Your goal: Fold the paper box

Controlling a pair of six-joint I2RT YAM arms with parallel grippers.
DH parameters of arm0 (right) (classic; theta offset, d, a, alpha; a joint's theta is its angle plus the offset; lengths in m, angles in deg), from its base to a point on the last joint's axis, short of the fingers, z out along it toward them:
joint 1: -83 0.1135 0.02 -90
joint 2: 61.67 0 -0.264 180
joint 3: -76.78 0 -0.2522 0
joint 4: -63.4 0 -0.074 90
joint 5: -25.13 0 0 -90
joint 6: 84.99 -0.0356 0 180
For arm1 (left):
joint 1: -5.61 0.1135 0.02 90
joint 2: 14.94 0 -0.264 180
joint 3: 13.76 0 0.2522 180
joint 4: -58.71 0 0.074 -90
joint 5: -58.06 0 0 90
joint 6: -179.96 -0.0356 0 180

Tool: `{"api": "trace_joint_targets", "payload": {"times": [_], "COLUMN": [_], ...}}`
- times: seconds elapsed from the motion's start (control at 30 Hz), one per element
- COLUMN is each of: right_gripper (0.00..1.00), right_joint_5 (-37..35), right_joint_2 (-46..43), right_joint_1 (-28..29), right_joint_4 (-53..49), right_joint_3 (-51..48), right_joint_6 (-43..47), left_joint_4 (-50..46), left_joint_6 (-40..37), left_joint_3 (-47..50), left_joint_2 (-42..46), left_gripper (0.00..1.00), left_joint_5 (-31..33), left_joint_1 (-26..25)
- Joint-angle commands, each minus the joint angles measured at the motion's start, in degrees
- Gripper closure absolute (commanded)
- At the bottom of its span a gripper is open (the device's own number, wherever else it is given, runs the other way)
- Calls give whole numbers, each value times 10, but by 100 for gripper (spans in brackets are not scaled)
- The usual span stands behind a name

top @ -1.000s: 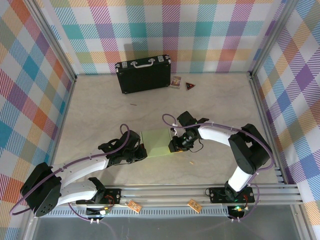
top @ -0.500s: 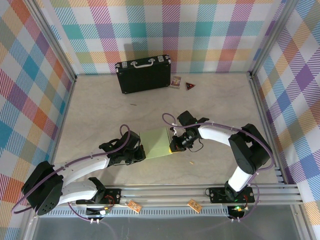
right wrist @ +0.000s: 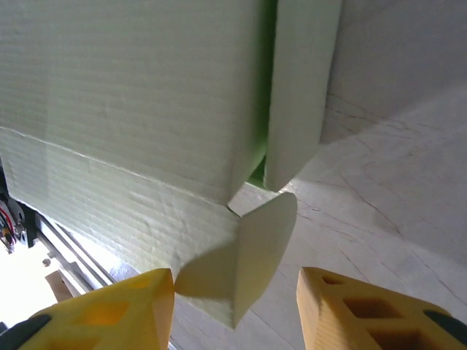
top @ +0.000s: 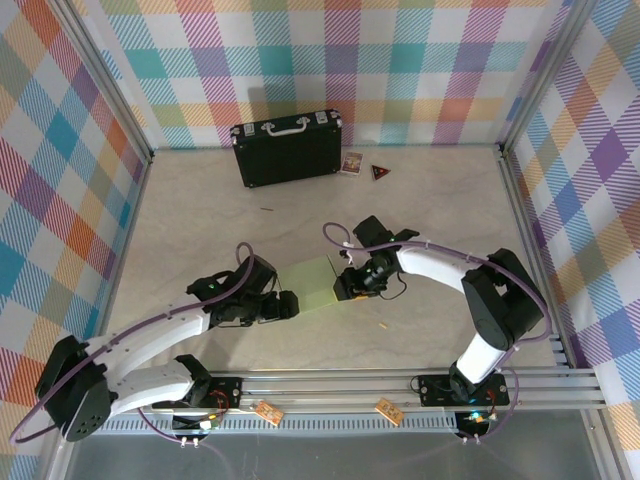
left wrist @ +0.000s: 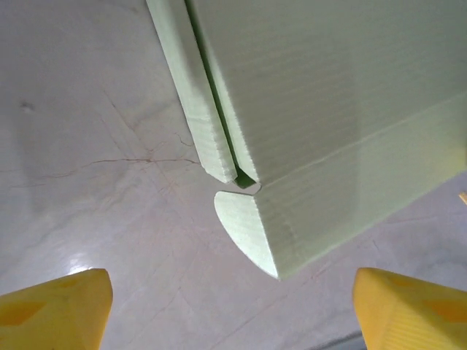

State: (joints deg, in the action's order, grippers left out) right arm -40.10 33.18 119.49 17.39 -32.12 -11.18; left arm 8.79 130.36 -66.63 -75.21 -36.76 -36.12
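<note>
- Reads as a robotics lab test cell rather than a home or a shop.
- Walled on three sides of the marble-look tabletop (top: 430, 215) with plaid-printed backdrop panels (top: 420, 70).
- Framed at the tabletop's corners by aluminium extrusion posts (top: 112, 95), with a slotted rail (top: 330, 385) along its near edge.
- Bolted to that near edge: two white-and-black arms (top: 440, 265) trailing purple cables (top: 150, 322), bare circuit boards (top: 266, 411) beside.
- Staged at the tabletop's far edge: a black hard case (top: 288, 150).

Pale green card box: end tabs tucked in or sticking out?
Out. The pale green card box has a folded body, but a rounded tab juts untucked at each end.
</note>
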Motion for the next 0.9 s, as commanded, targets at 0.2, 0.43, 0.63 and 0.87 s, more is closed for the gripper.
{"api": "trace_joint_targets", "payload": {"times": [0.2,0.43,0.63,0.87], "right_gripper": [55,65,73,73], "right_joint_5": [6,29,46,39], "right_joint_2": [20,33,51,53], "right_joint_1": [-11,-11,-9,-8], "right_joint_4": [-42,-39,-24,-19], "right_joint_3": [42,44,44,42], "right_joint_6": [29,40,36,35], "left_joint_4": [-16,79,134,154], "left_joint_6": [-45,-5,14,15], "left_joint_3": [-39,23,39,48], "left_joint_2": [-31,-49,-68,-85], "left_gripper": [60,58,59,63], "left_joint_5": [-67,-128,-164,-178], "left_joint_1": [65,64,65,65]}}
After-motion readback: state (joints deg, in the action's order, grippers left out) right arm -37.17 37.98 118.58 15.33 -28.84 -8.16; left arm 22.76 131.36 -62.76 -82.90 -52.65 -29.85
